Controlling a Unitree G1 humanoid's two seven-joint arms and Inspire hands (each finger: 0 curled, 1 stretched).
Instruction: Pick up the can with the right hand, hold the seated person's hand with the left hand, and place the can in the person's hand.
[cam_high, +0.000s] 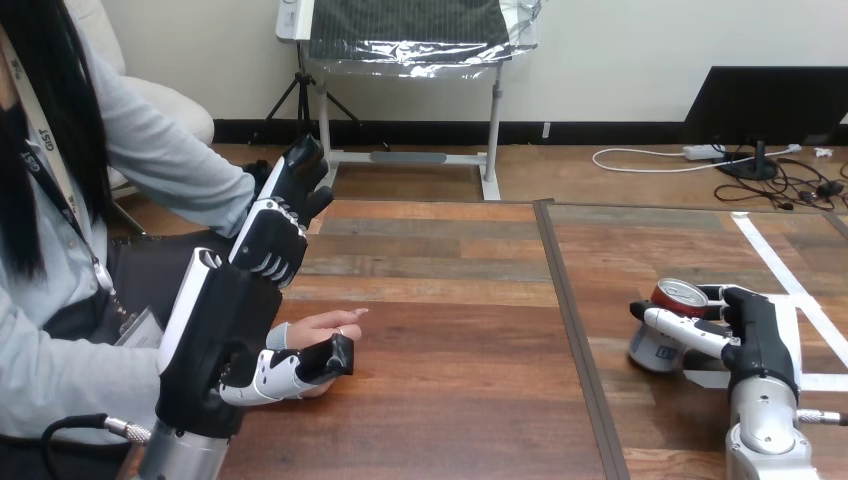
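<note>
On the bench's (450, 330) right side your right hand (755, 335) grips the can (672, 325) with curled fingers, seemingly unlifted, while your left hand (270, 240) stands open-fingered beside the person's hand (320, 325), not yet holding it.

the left hand (215, 325) is a bulky black block with a white strip (190, 300) along its outer edge. its fingers (272, 240) carry ribbed white shells and end in black tips, and its thumb (290, 368) is white at the base and black at the end. the left forearm (180, 458) is plain silver. the right hand (765, 340) is black too, with white shells on its fingers, and sits on a rounded silver right forearm (765, 440) with a small round fastener.
</note>
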